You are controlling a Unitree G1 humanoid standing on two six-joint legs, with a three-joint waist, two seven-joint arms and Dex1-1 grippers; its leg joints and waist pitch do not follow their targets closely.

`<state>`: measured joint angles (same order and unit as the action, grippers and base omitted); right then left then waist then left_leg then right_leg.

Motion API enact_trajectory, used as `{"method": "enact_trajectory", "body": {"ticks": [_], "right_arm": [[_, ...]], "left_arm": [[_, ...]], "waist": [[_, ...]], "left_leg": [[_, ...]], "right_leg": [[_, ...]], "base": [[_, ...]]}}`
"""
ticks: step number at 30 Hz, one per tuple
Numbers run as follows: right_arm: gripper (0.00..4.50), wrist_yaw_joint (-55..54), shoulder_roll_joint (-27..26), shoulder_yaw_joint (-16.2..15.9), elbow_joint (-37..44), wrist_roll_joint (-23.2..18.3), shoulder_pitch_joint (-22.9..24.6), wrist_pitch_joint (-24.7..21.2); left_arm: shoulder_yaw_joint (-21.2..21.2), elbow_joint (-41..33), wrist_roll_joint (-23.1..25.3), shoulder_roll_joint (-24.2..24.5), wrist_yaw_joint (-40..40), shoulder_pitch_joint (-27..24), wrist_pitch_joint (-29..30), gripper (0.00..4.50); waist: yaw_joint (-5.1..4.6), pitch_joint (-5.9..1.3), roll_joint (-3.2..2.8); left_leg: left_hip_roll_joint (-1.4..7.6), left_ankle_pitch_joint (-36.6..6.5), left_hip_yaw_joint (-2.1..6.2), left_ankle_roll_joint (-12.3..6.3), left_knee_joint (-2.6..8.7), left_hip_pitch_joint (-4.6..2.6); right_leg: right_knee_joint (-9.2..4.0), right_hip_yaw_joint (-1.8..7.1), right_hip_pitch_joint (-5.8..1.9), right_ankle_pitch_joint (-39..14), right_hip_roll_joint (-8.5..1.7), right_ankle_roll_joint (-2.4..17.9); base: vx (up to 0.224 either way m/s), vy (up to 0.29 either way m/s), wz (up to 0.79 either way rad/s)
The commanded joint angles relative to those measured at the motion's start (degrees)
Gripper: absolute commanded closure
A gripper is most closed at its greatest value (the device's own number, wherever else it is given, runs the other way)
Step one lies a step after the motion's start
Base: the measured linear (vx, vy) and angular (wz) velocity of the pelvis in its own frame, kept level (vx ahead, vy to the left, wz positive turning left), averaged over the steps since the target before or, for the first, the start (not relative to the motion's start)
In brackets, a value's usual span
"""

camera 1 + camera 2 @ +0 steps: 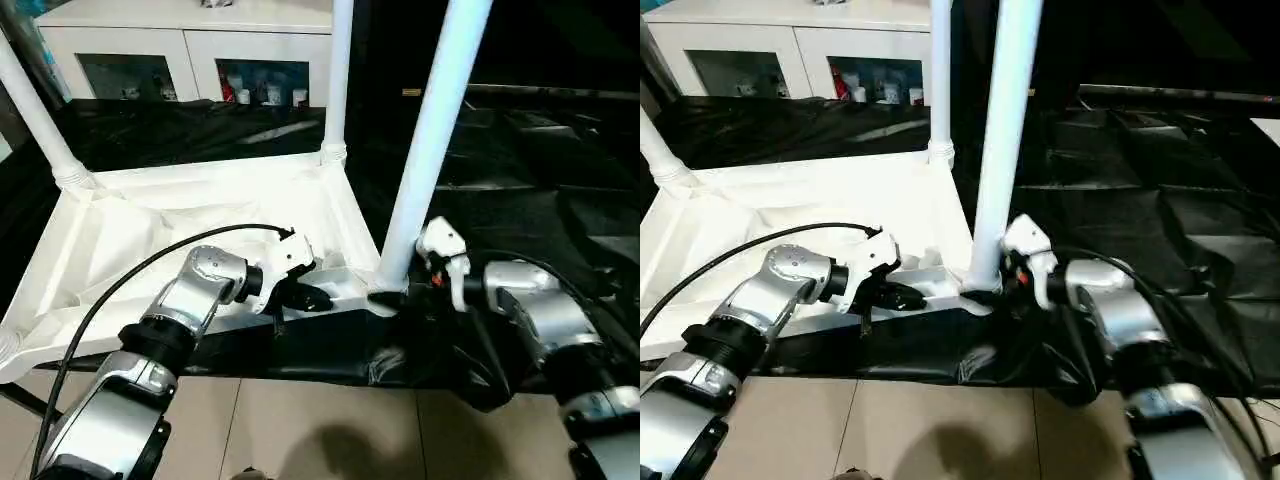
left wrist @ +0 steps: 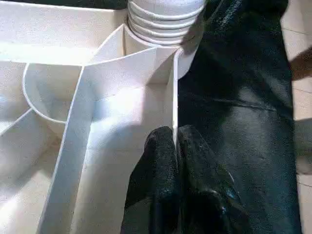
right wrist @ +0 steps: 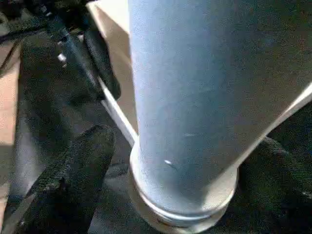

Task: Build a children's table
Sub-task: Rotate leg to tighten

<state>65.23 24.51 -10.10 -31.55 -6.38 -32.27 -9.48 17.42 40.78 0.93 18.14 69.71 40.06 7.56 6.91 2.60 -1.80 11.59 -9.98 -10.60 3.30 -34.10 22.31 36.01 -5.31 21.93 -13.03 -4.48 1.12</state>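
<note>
The white tabletop (image 1: 150,220) lies upside down on a black-covered surface, ribbed underside up. Three white legs stand in its corner sockets: one at the far left (image 1: 35,110), one at the far corner (image 1: 338,80), and a near-right leg (image 1: 430,130). My left gripper (image 1: 305,297) is shut on the thin front rim (image 2: 174,97), close to the near-right socket. My right gripper (image 1: 385,295) is open at the base of the near-right leg (image 3: 195,97). One black finger (image 3: 73,170) stands on each side of the leg, a little apart from it.
A white cabinet (image 1: 200,50) with glass doors stands behind the work. Crumpled black sheeting (image 1: 520,180) covers the surface to the right and hangs over the front edge. Tiled floor (image 1: 320,420) lies below the edge. A black cable (image 1: 100,300) arcs over my left forearm.
</note>
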Motion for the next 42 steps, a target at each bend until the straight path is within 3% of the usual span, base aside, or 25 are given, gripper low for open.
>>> {"method": "enact_trajectory", "body": {"ticks": [1,12,15,19,20,22,23,25,27,30,32,33,34,36,37,42], "right_arm": [[0.84,1.3,0.1,-1.5,0.8,0.7,0.6,-0.3],[1.7,0.7,-1.1,-0.5,1.3,-0.9,0.8,-2.4],[1.76,-4.9,-3.0,0.3,-0.5,0.4,1.2,-3.2],[1.81,-20.6,-9.1,3.8,-6.1,2.0,0.4,-5.6],[1.81,-28.2,-12.1,5.4,-8.3,2.3,-0.2,-6.5],[1.82,-36.2,-15.0,7.4,-10.9,2.3,-1.2,-7.7],[1.82,-36.7,-15.2,7.5,-11.1,2.3,-1.3,-7.7],[1.82,-48.0,-19.9,10.4,-14.9,2.1,-3.2,-8.7],[1.82,-50.0,-21.1,11.4,-15.7,1.7,-3.8,-8.6],[1.82,-50.6,-23.7,11.3,-17.0,1.9,-5.4,-6.7],[1.82,-48.4,-24.1,10.2,-16.4,2.3,-6.0,-4.9],[1.27,-45.5,-23.6,9.7,-15.3,1.9,-6.1,-3.9],[1.13,-45.5,-23.6,9.7,-15.3,1.8,-6.1,-3.9],[1.07,-41.0,-21.8,8.7,-14.2,2.0,-6.4,-2.7],[0.77,-38.4,-20.8,8.3,-13.3,1.7,-6.3,-2.9],[0.64,-27.5,-14.7,5.4,-9.1,2.1,-5.1,-2.8]], "left_arm": [[0.9,-1.6,-0.1,0.3,1.0,-0.7,0.5,4.5],[0.4,-1.6,0.0,0.0,0.2,-0.9,0.7,4.5],[-0.3,0.3,1.3,-1.1,-4.9,-0.2,0.8,4.5],[-2.4,4.9,2.8,-4.8,-16.7,2.2,3.0,4.5],[-3.4,7.0,3.1,-7.0,-22.6,3.5,4.9,4.5],[-4.5,8.7,3.0,-9.1,-27.4,4.7,6.7,4.5],[-4.5,8.9,3.0,-9.3,-27.7,4.7,6.8,4.5],[-5.0,11.5,3.3,-12.6,-33.2,6.3,7.6,4.5],[-4.9,12.1,3.5,-13.2,-33.8,6.6,7.4,4.5],[-4.3,13.3,4.2,-14.5,-34.3,7.4,6.3,4.5],[-4.0,13.4,4.5,-14.5,-33.5,7.6,5.1,4.5],[-3.6,13.2,4.8,-14.0,-32.4,7.4,4.1,4.5],[-3.6,13.2,4.8,-14.0,-32.4,7.4,4.0,4.5],[-3.0,13.0,4.7,-12.8,-29.6,7.0,2.5,4.5],[-2.7,12.6,4.6,-12.1,-28.1,6.7,1.6,4.5],[-1.3,11.4,4.8,-9.1,-21.2,5.4,0.0,4.5]], "waist": [[-0.01,-3.81,0.39],[-0.02,-3.85,0.47],[-0.11,-3.76,0.47],[-0.75,-3.3,0.48],[-0.88,-3.14,0.16],[-1.17,-2.94,0.3],[-1.43,-2.76,0.12],[-1.98,-2.46,0.04],[-2.25,-2.41,0.22],[-1.98,-2.85,0.22],[-1.86,-3.12,0.26],[-1.89,-3.09,0.45],[-1.83,-3.17,0.4],[-1.75,-3.26,0.46],[-1.74,-3.31,0.6],[-1.59,-3.63,0.63]], "left_leg": [[2.37,-6.8,0.88,-4.7,3.48,-1.08],[2.36,-6.4,0.88,-4.68,3.44,-1.13],[2.42,-6.5,0.84,-4.5,3.51,-1.16],[2.29,-11.1,1.0,-1.53,4.12,-1.63],[2.28,-13.3,1.06,-0.18,4.33,-1.91],[2.23,-15.0,1.25,1.02,4.62,-2.03],[2.14,-16.0,1.32,1.49,4.7,-2.03],[2.01,-18.9,1.4,2.12,4.9,-2.42],[1.88,-21.3,1.58,2.35,4.97,-2.88],[2.01,-18.5,1.54,1.51,5.18,-2.55],[2.1,-15.0,1.35,0.51,5.23,-2.26],[2.08,-14.6,1.29,0.27,5.21,-2.16],[2.06,-13.8,1.28,-0.21,5.14,-2.0],[2.0,-12.7,1.25,-0.96,5.01,-1.79],[2.01,-11.8,1.19,-1.44,4.93,-1.7],[2.04,-7.3,1.02,-3.54,4.39,-1.4]], "right_leg": [[-3.75,3.2,-2.81,2.1,-4.69,14.3],[-3.76,3.12,-2.78,1.3,-4.58,14.2],[-3.84,3.23,-2.58,0.5,-4.62,14.1],[-4.86,3.24,-2.34,-7.9,-4.8,13.1],[-5.27,3.38,-2.15,-12.6,-4.9,11.9],[-5.71,3.32,-2.14,-15.7,-4.9,10.8],[-5.97,3.34,-2.04,-17.3,-4.96,10.3],[-6.47,3.34,-1.73,-21.0,-4.9,9.4],[-7.09,3.31,-1.64,-24.7,-5.09,8.3],[-7.01,3.53,-2.03,-20.6,-5.04,7.8],[-6.4,3.48,-2.39,-13.8,-4.86,9.1],[-6.38,3.48,-2.47,-13.2,-4.91,9.3],[-6.22,3.46,-2.6,-12.2,-4.95,9.5],[-6.06,3.4,-2.77,-10.5,-4.92,9.8],[-5.88,3.38,-2.88,-9.2,-4.9,10.2],[-4.91,3.29,-3.32,-1.3,-4.79,12.1]], "base": [[0.0,0.0,0.0],[0.0,0.0,0.0],[0.0,0.0,0.0],[0.0,0.0,0.0],[0.0,0.0,0.0],[0.0,0.0,0.0],[0.0,0.0,0.0],[0.0,0.0,0.0],[0.0,0.0,0.0],[0.0,0.0,0.0],[0.0,0.0,0.0],[0.0,0.0,0.0],[0.0,0.0,0.0],[0.0,0.0,0.0],[0.0,0.0,0.0],[0.0,0.0,0.0]]}}
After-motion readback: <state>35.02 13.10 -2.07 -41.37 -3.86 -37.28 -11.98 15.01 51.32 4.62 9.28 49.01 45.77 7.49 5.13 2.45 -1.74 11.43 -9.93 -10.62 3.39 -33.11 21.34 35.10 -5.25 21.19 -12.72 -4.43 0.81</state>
